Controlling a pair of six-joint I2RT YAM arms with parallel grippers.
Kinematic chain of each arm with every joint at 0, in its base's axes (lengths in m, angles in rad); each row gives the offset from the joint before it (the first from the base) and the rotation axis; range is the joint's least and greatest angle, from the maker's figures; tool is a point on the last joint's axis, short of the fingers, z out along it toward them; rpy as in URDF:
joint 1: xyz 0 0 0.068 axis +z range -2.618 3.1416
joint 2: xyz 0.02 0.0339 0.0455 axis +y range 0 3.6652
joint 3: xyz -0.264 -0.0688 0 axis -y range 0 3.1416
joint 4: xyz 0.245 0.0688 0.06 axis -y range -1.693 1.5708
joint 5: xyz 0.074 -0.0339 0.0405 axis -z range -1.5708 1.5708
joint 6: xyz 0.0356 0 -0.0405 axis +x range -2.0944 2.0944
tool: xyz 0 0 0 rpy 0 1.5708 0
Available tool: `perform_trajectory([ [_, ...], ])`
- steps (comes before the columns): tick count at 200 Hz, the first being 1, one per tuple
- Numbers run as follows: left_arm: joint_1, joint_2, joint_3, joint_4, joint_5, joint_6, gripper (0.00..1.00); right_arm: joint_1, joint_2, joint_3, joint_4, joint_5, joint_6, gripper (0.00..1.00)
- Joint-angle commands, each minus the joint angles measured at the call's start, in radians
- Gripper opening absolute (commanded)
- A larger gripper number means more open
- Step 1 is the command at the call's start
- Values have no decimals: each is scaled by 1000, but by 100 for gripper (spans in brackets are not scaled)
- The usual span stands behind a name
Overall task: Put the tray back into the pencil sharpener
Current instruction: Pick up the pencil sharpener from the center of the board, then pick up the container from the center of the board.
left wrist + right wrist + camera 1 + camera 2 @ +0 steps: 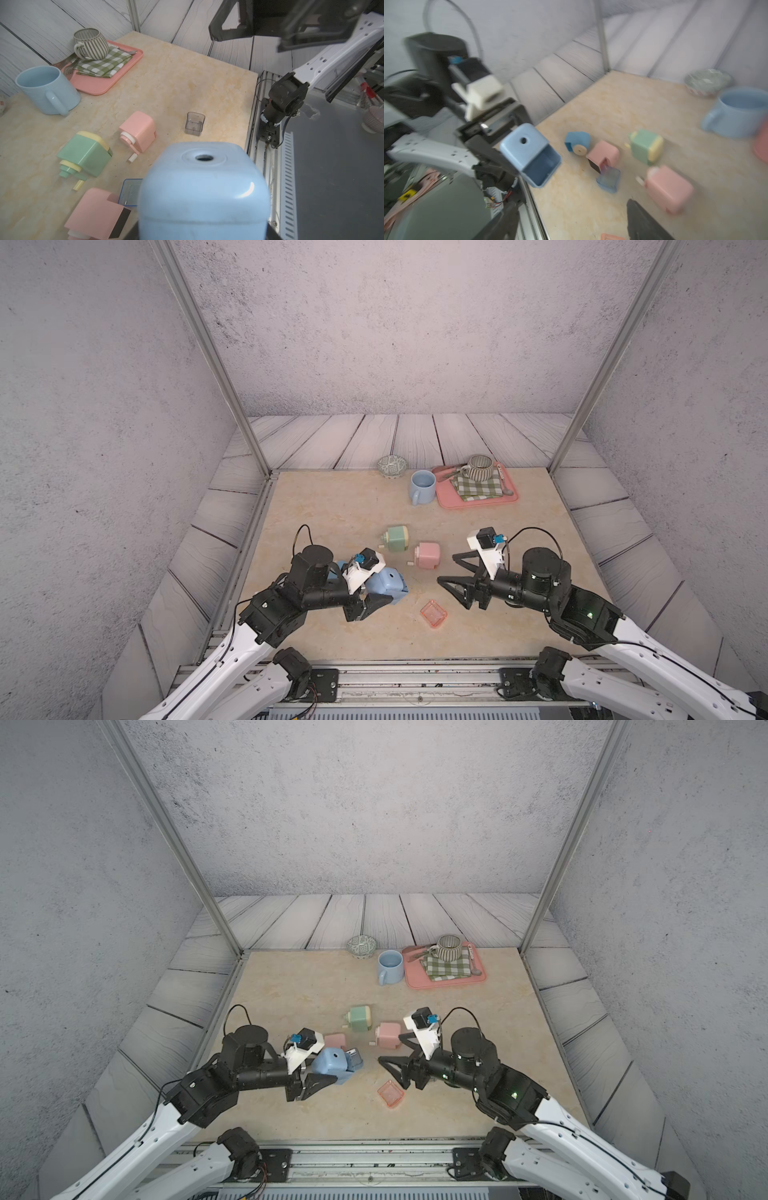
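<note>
My left gripper (383,594) is shut on a light blue pencil sharpener (387,580) and holds it off the table. The sharpener's empty slot (542,168) faces the right wrist view. A small clear blue tray (129,192) lies on the table beside a pink sharpener (97,212), just behind the held one. In both top views a clear orange tray (433,614) lies near the front edge. My right gripper (446,569) is open and empty, hovering above and behind that orange tray (390,1092). A grey clear tray (194,123) stands further right.
A green sharpener (397,537) and a second pink sharpener (428,554) lie mid-table. At the back are a blue mug (422,486), a patterned bowl (391,466) and a pink serving tray (449,501) with a cloth and a striped cup. A darker blue sharpener lies behind the left arm.
</note>
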Motion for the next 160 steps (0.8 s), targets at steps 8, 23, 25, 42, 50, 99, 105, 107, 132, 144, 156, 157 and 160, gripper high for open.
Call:
perform_trajectory([
  [8, -25, 49, 31, -51, -36, 110, 24, -17, 60, 20, -490, 390, 367, 74],
  [23, -48, 75, 33, -56, -54, 139, 23, -61, 131, 36, -578, 332, 392, 72],
  [25, -49, 77, 33, -57, -55, 142, 22, -69, 143, 39, -587, 321, 393, 72],
  [42, -67, 100, 36, -61, -78, 171, 22, -139, 243, 68, -639, 229, 350, 71],
  [50, -73, 109, 37, -67, -89, 187, 22, -164, 283, 78, -648, 212, 317, 71],
  [99, -113, 157, 32, -89, -158, 269, 21, -295, 468, 94, -536, 125, 127, 59],
  [105, -117, 160, 29, -85, -164, 274, 21, -305, 497, 100, -519, 112, 106, 57],
  [107, -118, 162, 28, -83, -167, 275, 21, -306, 504, 102, -515, 109, 101, 57],
  [132, -132, 186, 21, -62, -186, 290, 21, -319, 604, 124, -464, 84, 39, 49],
  [144, -138, 200, 21, -56, -187, 296, 21, -321, 643, 131, -439, 78, 15, 44],
  [156, -144, 210, 19, -54, -189, 302, 21, -325, 672, 134, -421, 79, -2, 41],
  [157, -144, 211, 19, -54, -190, 303, 21, -324, 674, 135, -420, 80, -3, 41],
  [160, -145, 213, 19, -52, -190, 304, 21, -326, 682, 136, -419, 83, -8, 40],
])
